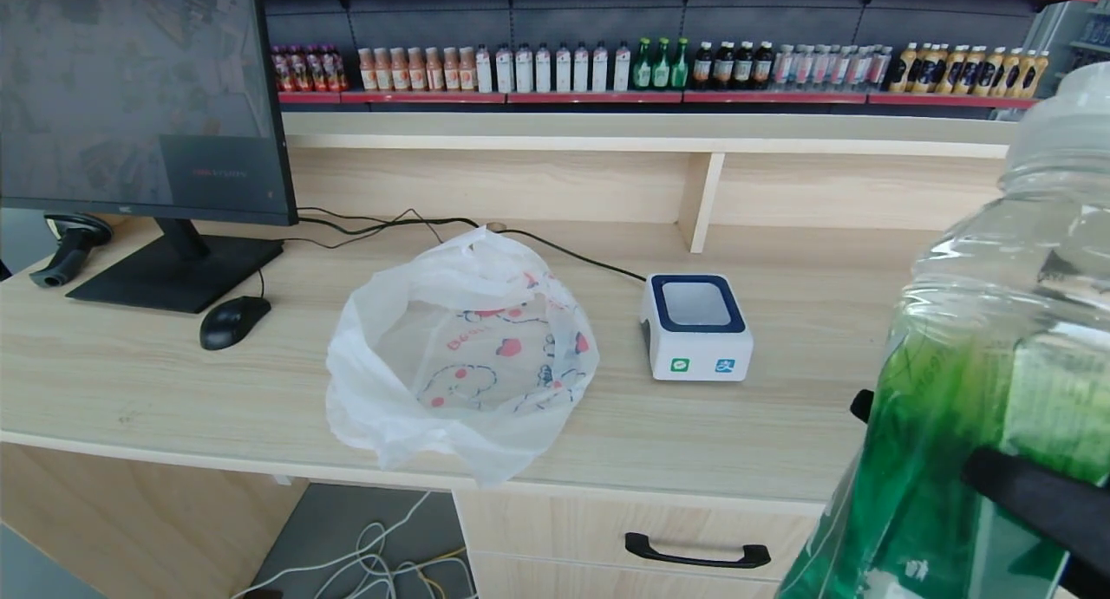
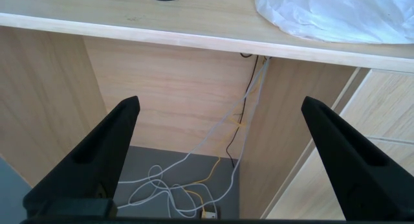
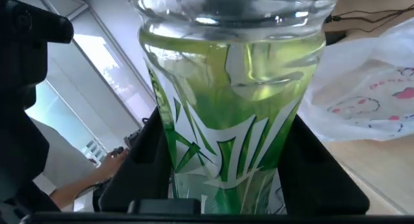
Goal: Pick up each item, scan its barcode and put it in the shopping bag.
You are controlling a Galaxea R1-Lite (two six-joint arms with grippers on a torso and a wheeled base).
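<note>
Shopping bag (image 1: 381, 408), white plastic with red and blue print, lies slumped open left of centre on the wooden counter (image 1: 173, 391), its front fold lying just short of the counter's edge. A mouse (image 1: 232, 320) and a monitor (image 1: 139, 87) stand to its left, and at the far left a handheld scanner (image 1: 69, 248) is partly hidden behind the monitor. The left gripper (image 2: 220, 104) is raised, higher than the counter top, with its fingers spread wide and nothing between them; loose cables (image 2: 187, 185) lie on the floor beyond. Right of the bag, apart from it, sits the white barcode scanner (image 1: 696, 326), window facing up. At far right is the bottle (image 1: 971, 391), clear with a green label and pale green liquid, raised close to the head camera. It is blurred and cut off at the side and base, and its barcode can't be made out. The right gripper (image 3: 226, 175) clamps it from both sides around the labelled body, bottle roughly upright.
</note>
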